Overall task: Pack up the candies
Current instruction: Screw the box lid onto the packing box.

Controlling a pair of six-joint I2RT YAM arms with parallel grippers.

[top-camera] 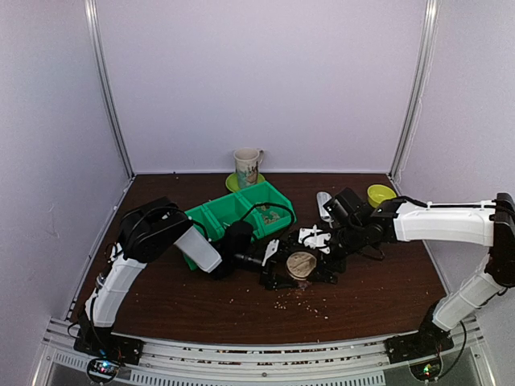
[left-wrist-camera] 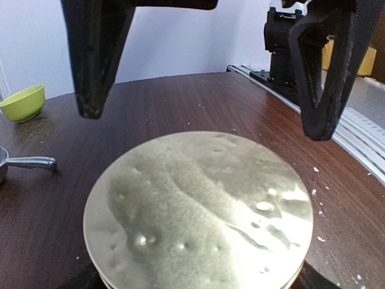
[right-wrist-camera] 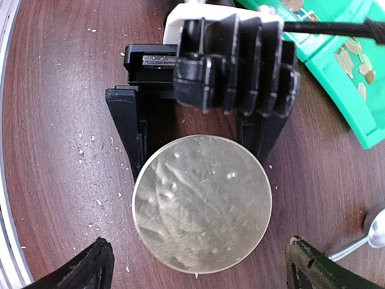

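Observation:
A round tan jar lid [right-wrist-camera: 201, 201] lies flat on top of a jar whose body it hides. My left gripper [top-camera: 294, 273] comes in from the left, and its black fingers [right-wrist-camera: 127, 135] clasp the jar on both sides just under the lid [left-wrist-camera: 198, 211]. My right gripper [right-wrist-camera: 206, 268] hangs open straight above the lid, one fingertip [right-wrist-camera: 96, 265] off each side and neither touching it. In the left wrist view its fingers [left-wrist-camera: 90, 66] hang down behind the lid. Small tan and orange candies [right-wrist-camera: 352, 54] lie in a compartment of the green bin [top-camera: 241, 211].
Fine crumbs [top-camera: 306, 301] dot the dark wooden table in front of the jar. A metal scoop [top-camera: 323, 205] and a yellow-green bowl [top-camera: 380, 194] sit at the back right. A mug [top-camera: 248, 166] stands on a saucer against the back wall.

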